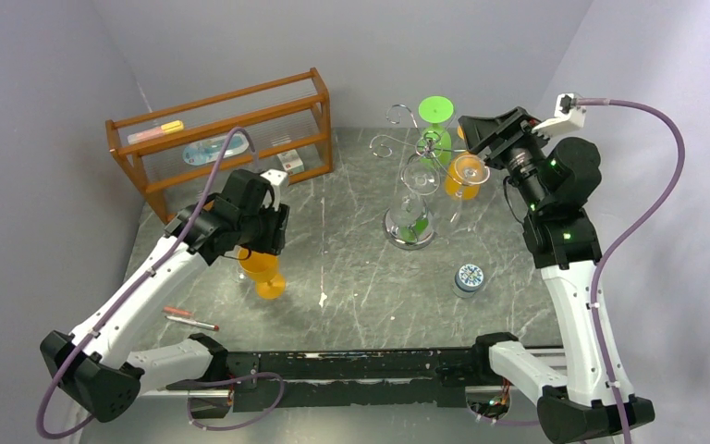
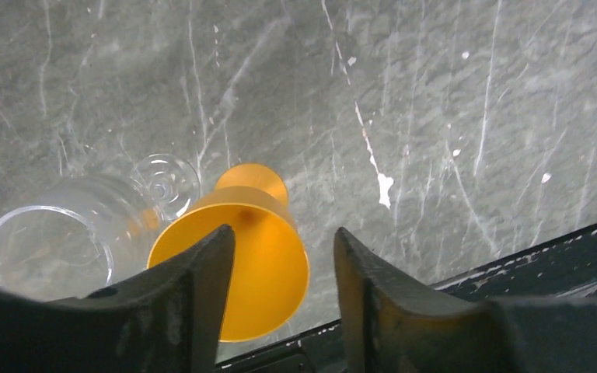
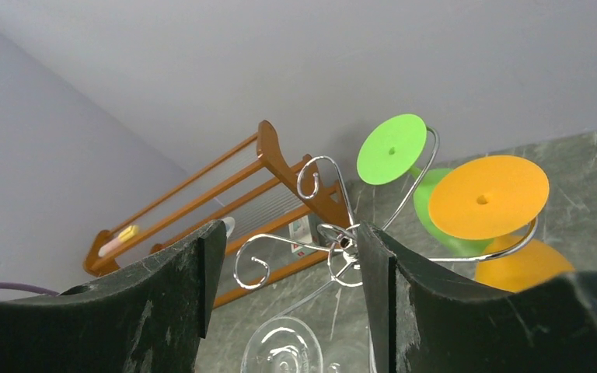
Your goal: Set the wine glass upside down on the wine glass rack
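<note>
An orange wine glass (image 1: 262,266) (image 2: 256,256) stands on the table with its bowl mouth up, right under my left gripper (image 1: 263,242) (image 2: 284,233). That gripper is open. Its left finger (image 2: 194,303) overlaps the rim and its right finger (image 2: 373,303) stands clear of the bowl wall. A clear glass (image 2: 47,249) sits just left of the orange one. The chrome wine glass rack (image 1: 422,153) (image 3: 342,241) carries a green glass (image 1: 435,125) (image 3: 392,148), an orange glass (image 1: 465,176) (image 3: 488,196) and a clear glass (image 1: 418,180) (image 3: 284,351) upside down. My right gripper (image 1: 473,139) (image 3: 289,229) is open beside the rack top.
An orange-brown wooden shelf (image 1: 222,139) stands at the back left, with a small box (image 1: 291,162) by its right end. A round tin (image 1: 469,277) lies right of centre. Red pens (image 1: 189,319) lie near the left arm. The black rail (image 1: 361,365) runs along the near edge.
</note>
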Motion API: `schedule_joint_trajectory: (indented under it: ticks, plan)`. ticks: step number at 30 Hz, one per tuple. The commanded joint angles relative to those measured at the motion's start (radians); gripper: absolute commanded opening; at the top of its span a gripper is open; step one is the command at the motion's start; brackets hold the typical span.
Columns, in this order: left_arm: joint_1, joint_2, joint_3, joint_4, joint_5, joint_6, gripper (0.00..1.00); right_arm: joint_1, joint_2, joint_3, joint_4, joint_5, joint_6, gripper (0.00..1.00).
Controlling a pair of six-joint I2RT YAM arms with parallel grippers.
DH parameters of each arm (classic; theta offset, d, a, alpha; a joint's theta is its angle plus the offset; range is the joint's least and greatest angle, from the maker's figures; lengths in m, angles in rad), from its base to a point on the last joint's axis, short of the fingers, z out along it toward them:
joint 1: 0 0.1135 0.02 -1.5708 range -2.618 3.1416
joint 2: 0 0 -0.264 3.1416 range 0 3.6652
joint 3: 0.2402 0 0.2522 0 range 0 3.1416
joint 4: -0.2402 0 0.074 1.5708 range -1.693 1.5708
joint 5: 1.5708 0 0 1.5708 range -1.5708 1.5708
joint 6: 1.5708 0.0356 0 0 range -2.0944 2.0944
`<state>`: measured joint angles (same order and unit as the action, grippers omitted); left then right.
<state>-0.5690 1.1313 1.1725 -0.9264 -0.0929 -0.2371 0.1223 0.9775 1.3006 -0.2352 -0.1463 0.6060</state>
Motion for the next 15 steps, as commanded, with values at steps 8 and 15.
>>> schedule_joint_trajectory:
  ticks: [8, 15]
  plan:
    - [-0.006, 0.056, -0.106, -0.015, 0.094, 0.029, 0.37, -0.008, -0.007, -0.028, -0.012, -0.013, -0.01, 0.66]
    - [-0.007, 0.109, -0.121, 0.004, 0.071, 0.024, 0.27, -0.008, -0.015, -0.038, -0.005, -0.019, -0.001, 0.66]
